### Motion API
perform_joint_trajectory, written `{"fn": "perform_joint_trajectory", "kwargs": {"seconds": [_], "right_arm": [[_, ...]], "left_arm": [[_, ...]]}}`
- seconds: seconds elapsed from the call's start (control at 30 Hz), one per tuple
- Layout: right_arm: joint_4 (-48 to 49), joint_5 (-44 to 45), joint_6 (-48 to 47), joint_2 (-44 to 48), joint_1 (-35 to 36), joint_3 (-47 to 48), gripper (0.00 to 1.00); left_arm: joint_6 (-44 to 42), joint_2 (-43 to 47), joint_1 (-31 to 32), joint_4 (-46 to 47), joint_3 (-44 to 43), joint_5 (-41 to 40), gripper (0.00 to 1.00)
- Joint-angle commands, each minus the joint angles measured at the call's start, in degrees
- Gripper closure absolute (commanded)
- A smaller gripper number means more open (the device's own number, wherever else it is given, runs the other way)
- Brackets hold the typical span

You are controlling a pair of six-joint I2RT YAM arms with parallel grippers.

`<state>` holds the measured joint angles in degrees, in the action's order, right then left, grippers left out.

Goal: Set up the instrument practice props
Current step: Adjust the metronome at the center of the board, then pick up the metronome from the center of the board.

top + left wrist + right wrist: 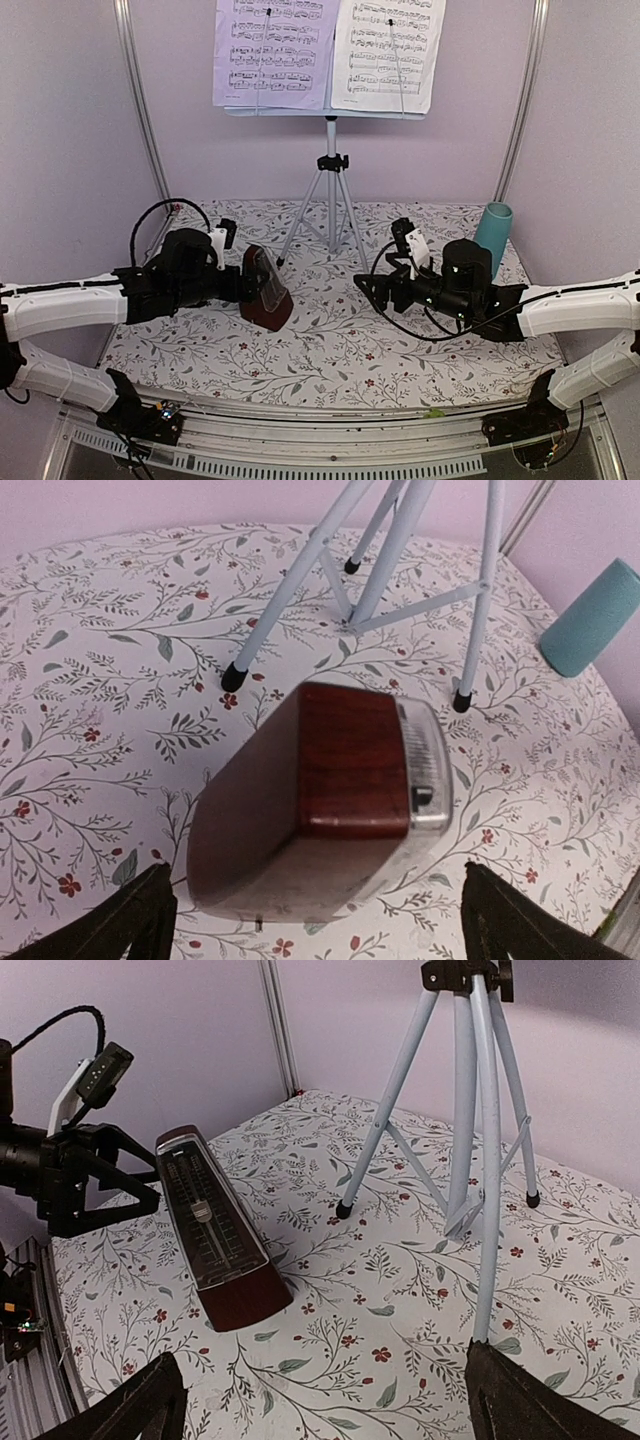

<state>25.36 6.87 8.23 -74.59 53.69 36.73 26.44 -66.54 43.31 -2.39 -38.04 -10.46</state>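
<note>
**Both grippers wide open, metronome in front of the left one**

From overhead I see the music stand (330, 185) at the back of the surface (340, 350). It holds two sheet-music pages (325, 50) side by side, printed with dense black staves. Neither wrist camera shows the pages, only the stand's thin, pale metal tripod legs with their black rubber feet.

The metronome (266, 290) stands upright on the surface, left of the tripod. The left gripper (240, 284) is wide open with its dark fingers (135, 925) on either side of the metronome, not clamped on it. The left wrist view shows the metronome's glossy red-brown wood grain. The right wrist view shows its tapered pyramid shape and its grey scaled face.

The right gripper (374, 286) is also wide open and holds nothing.

A smooth teal cup (494, 235) stands at the back right. The surface has a matte floral cloth.
</note>
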Motion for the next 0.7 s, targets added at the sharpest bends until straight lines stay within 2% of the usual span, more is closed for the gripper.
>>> {"fn": "perform_joint_trajectory", "kwargs": {"seconds": [0.0, 0.13, 0.47, 0.67], "right_arm": [[1.4, -0.2, -0.3, 1.1, 0.4, 0.0, 0.01], [1.1, 0.4, -0.5, 1.4, 0.4, -0.2, 0.01], [0.2, 1.2, -1.4, 1.6, 0.4, -0.1, 0.01], [-0.3, 1.6, -1.7, 0.9, 0.4, 0.3, 0.01]], "left_arm": [[-1.0, -4.3, 0.3, 4.3, -3.6, -5.1, 0.01], [-3.0, -8.4, -0.3, 4.7, -5.9, -5.2, 0.0], [-5.9, -13.6, -4.1, 13.4, -3.3, 1.2, 0.01], [-6.2, -15.7, -4.2, 15.0, -2.9, 2.7, 0.07]]}}
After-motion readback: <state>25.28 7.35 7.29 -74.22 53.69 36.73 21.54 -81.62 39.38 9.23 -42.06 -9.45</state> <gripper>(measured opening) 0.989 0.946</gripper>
